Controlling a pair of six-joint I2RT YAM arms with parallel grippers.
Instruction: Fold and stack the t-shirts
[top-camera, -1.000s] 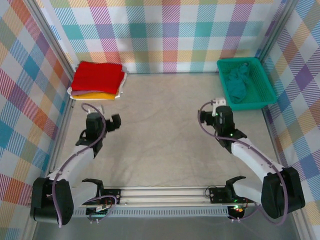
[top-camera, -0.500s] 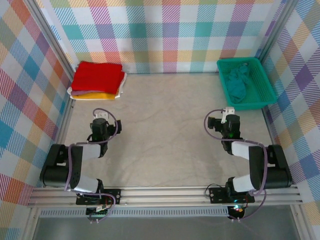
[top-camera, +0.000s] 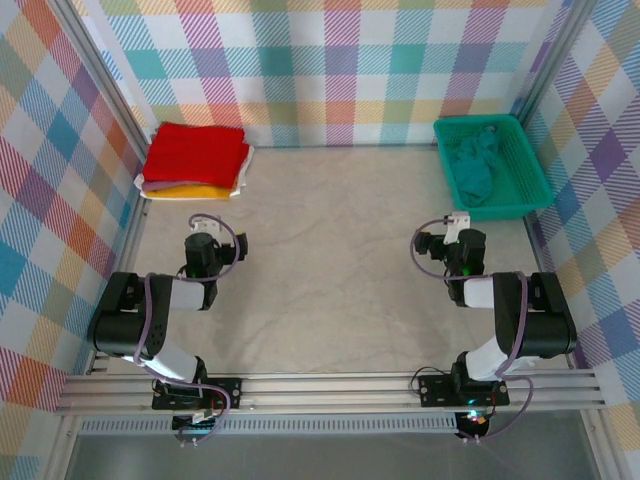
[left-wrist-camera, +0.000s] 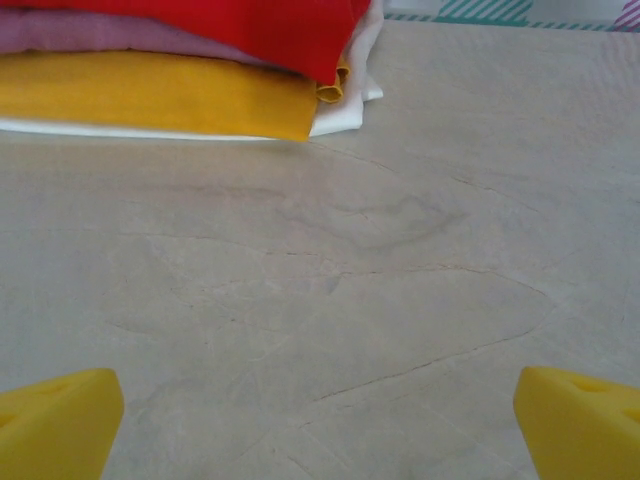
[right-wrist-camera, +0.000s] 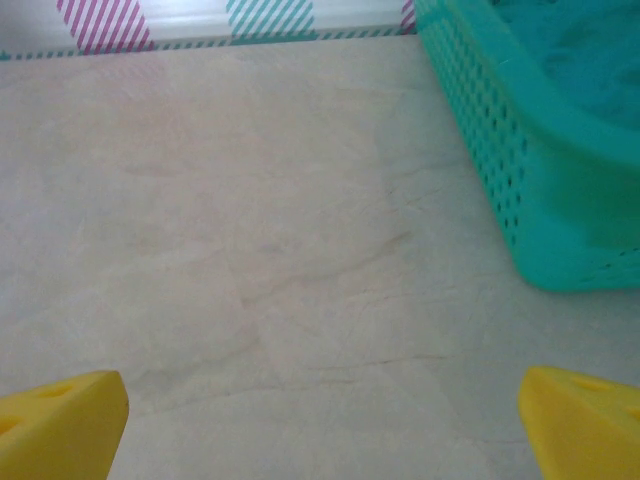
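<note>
A folded stack of t-shirts (top-camera: 195, 162) lies at the table's back left corner, a red one (left-wrist-camera: 250, 25) on top, then mauve (left-wrist-camera: 90, 30), mustard yellow (left-wrist-camera: 150, 95) and white (left-wrist-camera: 345, 110). A crumpled teal t-shirt (top-camera: 475, 165) lies in the teal mesh basket (top-camera: 530, 190) at the back right. My left gripper (top-camera: 210, 235) rests low over bare table, short of the stack, open and holding nothing (left-wrist-camera: 320, 420). My right gripper (top-camera: 450, 238) sits low, near and left of the basket (right-wrist-camera: 500, 150), open with nothing between its fingers (right-wrist-camera: 320, 425).
Plaid walls enclose the table on the left, back and right. An aluminium rail (top-camera: 330, 390) with both arm bases runs along the near edge. A wrinkled beige table cover (top-camera: 330, 260) spans the middle between the arms.
Both arms have folded down and back toward their bases into a low tucked pose. Both grippers stayed open. Stack and basket have not moved.
</note>
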